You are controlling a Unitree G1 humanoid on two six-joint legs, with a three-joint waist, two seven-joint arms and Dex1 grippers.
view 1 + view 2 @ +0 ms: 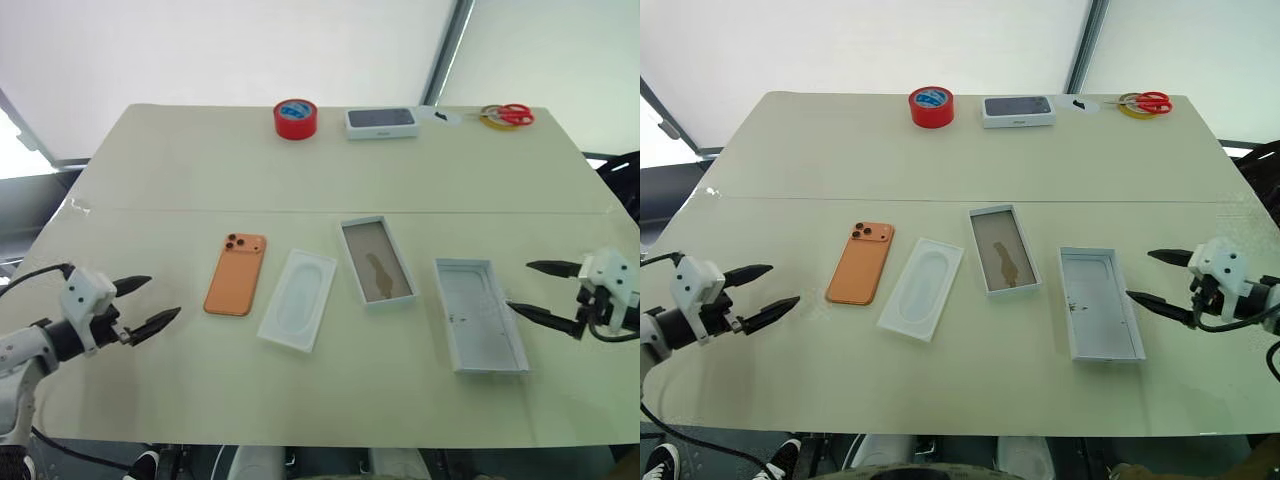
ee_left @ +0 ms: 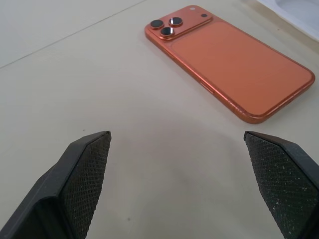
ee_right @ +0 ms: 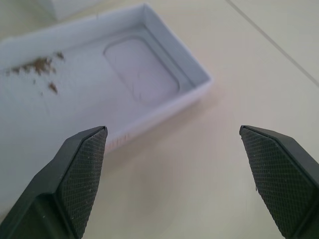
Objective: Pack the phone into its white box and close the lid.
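Left eye view: phone (image 1: 236,274) lies back-up at 9 o'clock of the white box (image 1: 377,261). My left gripper (image 1: 143,305) hangs wide open, empty; I'd pinch its long edges squarely.

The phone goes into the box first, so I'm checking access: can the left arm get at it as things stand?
Probably yes. The phone lies flat, back up, apart from the moulded insert. The open left end effector faces it across bare table with nothing between.
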